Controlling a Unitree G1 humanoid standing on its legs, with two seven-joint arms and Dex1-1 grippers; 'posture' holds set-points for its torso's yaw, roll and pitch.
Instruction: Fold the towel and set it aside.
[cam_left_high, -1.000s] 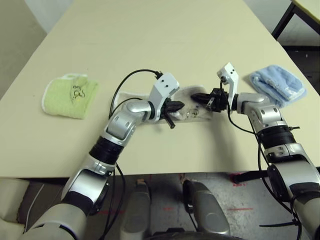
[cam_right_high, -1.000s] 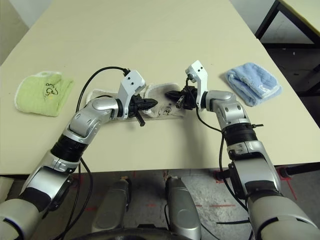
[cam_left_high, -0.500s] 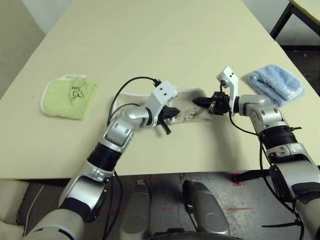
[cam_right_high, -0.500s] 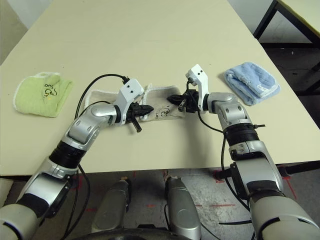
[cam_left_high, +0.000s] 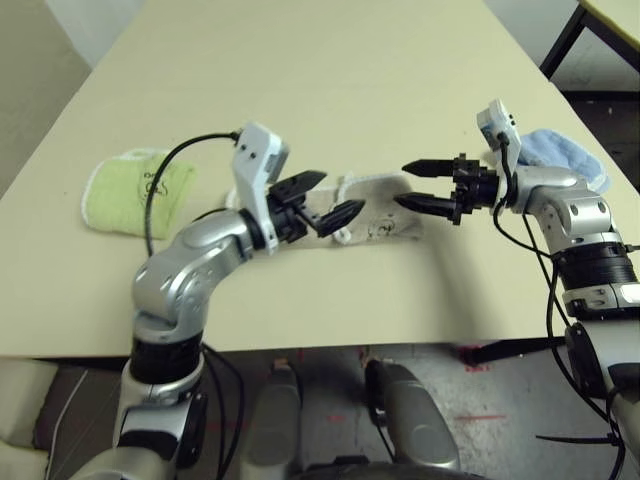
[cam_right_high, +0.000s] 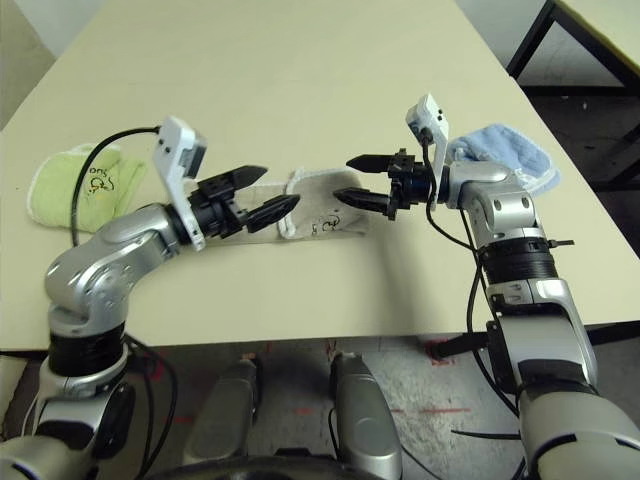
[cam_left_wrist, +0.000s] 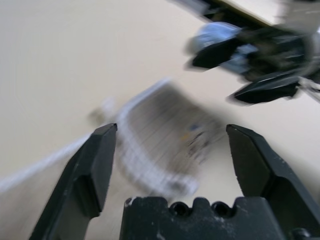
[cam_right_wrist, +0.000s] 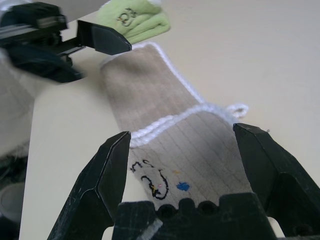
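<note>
The towel (cam_left_high: 380, 222), beige with white stitched edging and a small embroidered mark, lies folded in a long strip on the table (cam_left_high: 300, 80) between my two arms. My left gripper (cam_left_high: 335, 193) hovers open just above the towel's left part, holding nothing. My right gripper (cam_left_high: 404, 185) hovers open over the towel's right end, also holding nothing. The two grippers point at each other, a short gap apart. In the right wrist view the towel (cam_right_wrist: 165, 125) lies below the open fingers (cam_right_wrist: 112, 165), with its folded upper layer and the mark showing.
A lime-green folded towel (cam_left_high: 135, 190) lies at the left of the table. A light blue folded towel (cam_left_high: 560, 150) sits at the right, partly behind my right wrist. The table's front edge runs just below the towel. A dark table leg (cam_left_high: 565, 35) stands off the far right corner.
Both grippers have gone from shut on the towel to open and let it go. They have lifted off the table, and the towel lies flat.
</note>
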